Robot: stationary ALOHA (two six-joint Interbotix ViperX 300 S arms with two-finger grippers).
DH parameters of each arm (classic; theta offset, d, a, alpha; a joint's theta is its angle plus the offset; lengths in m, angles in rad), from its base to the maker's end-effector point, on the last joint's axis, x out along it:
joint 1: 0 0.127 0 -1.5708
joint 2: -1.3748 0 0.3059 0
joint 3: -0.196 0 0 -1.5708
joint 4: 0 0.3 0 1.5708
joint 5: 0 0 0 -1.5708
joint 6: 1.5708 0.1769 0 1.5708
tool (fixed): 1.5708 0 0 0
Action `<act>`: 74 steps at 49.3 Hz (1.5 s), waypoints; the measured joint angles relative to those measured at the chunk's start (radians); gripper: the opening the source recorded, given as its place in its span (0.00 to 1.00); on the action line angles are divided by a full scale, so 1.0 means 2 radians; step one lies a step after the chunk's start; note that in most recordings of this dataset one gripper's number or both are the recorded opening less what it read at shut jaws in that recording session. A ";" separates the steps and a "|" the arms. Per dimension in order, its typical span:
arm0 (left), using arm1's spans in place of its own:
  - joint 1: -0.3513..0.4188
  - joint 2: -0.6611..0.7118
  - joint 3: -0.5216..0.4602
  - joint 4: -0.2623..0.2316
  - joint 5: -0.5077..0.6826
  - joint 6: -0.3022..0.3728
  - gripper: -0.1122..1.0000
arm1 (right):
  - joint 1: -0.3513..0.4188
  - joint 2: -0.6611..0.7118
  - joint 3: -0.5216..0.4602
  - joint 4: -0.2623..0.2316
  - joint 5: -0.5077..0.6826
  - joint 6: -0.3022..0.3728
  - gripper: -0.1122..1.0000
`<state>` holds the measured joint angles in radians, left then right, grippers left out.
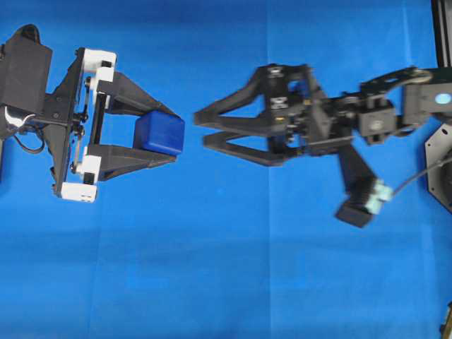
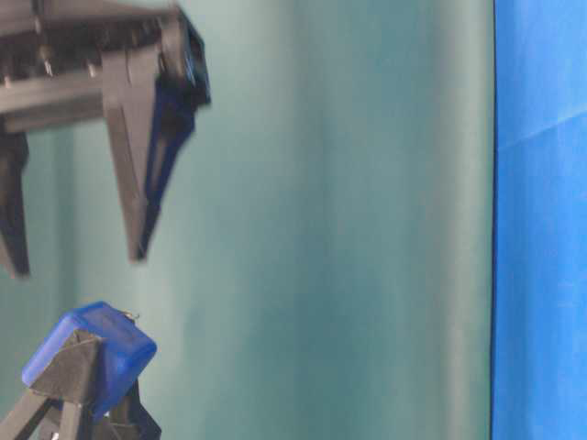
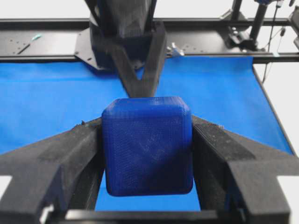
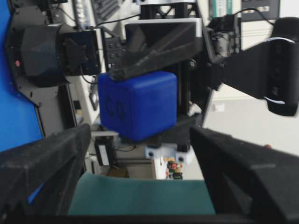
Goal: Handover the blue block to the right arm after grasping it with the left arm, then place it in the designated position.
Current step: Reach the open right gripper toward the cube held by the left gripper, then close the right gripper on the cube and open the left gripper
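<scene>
The left arm's tool (image 1: pixel 161 134) pinches the blue block (image 1: pixel 159 133) between its two fingertips, one finger pressed against each side, holding it in the air above the blue sheet (image 1: pixel 226 282) on the bench. The right arm's tool (image 1: pixel 200 127) points at the block from the opposite side, its tips just beside the block but apart from it. Its fingers are spread, with the gap looking wider than the block in the right wrist view.
</scene>
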<state>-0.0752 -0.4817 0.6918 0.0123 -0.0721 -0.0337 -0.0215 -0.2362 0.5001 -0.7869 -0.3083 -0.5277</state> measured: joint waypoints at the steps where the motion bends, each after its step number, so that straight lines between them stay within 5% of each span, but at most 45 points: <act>1: 0.000 0.000 0.000 0.000 -0.001 0.000 0.51 | 0.001 0.005 -0.005 0.000 0.000 -0.001 0.96; 31: 0.001 -0.002 0.001 0.000 0.002 -0.001 0.51 | 0.009 0.088 -0.102 -0.008 0.037 0.001 0.94; 36: 0.000 -0.002 0.001 0.000 0.005 -0.001 0.51 | 0.009 0.089 -0.101 -0.008 0.039 0.005 0.85; 43: 0.001 -0.002 0.000 0.000 0.005 -0.001 0.51 | 0.009 0.089 -0.102 -0.008 0.043 0.008 0.56; 68: 0.002 -0.001 0.001 0.000 0.006 0.003 0.53 | 0.011 0.089 -0.101 -0.005 0.056 0.008 0.57; 74: 0.002 0.002 0.001 0.000 0.005 -0.002 0.77 | 0.010 0.088 -0.102 -0.004 0.056 0.017 0.57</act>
<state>-0.0721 -0.4786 0.6934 0.0123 -0.0614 -0.0368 -0.0015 -0.0598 0.2961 -0.7946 -0.1963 -0.4939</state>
